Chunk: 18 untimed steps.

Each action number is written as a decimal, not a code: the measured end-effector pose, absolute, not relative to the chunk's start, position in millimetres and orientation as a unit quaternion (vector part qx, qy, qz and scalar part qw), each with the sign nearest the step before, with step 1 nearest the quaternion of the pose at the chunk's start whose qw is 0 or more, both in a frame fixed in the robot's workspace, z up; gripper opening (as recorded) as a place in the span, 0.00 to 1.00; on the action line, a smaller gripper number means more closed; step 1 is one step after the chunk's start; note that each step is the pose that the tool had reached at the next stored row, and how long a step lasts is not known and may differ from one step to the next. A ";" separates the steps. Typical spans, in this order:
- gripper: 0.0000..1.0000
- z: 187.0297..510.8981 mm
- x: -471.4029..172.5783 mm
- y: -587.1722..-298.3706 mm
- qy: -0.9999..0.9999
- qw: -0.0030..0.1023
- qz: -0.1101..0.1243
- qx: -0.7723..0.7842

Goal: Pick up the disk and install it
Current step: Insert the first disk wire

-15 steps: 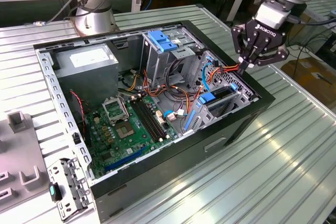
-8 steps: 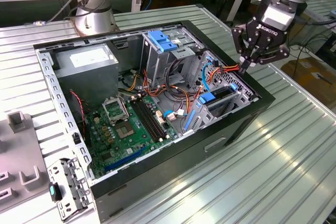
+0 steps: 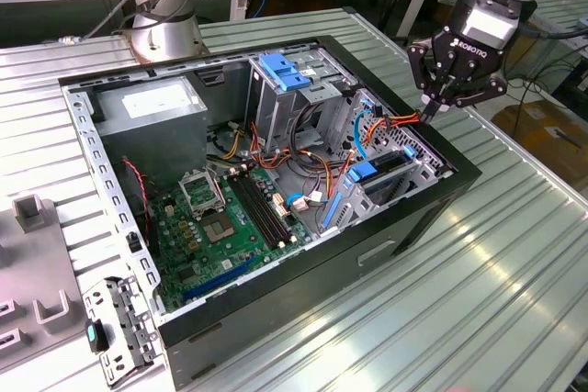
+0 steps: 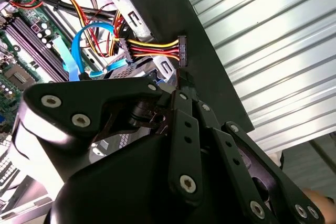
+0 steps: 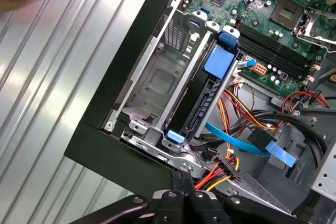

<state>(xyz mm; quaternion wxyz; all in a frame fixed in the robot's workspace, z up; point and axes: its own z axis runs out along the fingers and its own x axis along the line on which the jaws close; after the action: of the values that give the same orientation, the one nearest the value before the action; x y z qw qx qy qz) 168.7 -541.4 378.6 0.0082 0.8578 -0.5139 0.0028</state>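
The disk (image 5: 205,98), a flat drive on blue plastic rails, sits edge-on in the grey metal cage (image 5: 157,77). My black claw (image 4: 179,81) is pinched closed at the black power plug (image 4: 182,51), perhaps gripping it. I judge the plug should meet the disk square, under gentle pressure.

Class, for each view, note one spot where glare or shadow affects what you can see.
Exterior view: overhead light streaks across the ribbed metal table. Second wrist view: that table washes out pale behind the dark gripper. First wrist view: the drive cage lies in soft shade.
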 end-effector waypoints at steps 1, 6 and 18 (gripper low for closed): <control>0.11 378.6 168.7 -541.4 -0.514 0.008 0.003 0.858; 0.11 378.6 168.7 -541.4 -0.514 0.008 0.003 0.858; 0.11 378.5 168.9 -541.3 -0.513 0.008 0.003 0.858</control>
<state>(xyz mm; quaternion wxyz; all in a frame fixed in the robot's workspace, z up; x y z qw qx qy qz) 168.9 -541.3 378.5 0.0084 0.8583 -0.5131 0.0030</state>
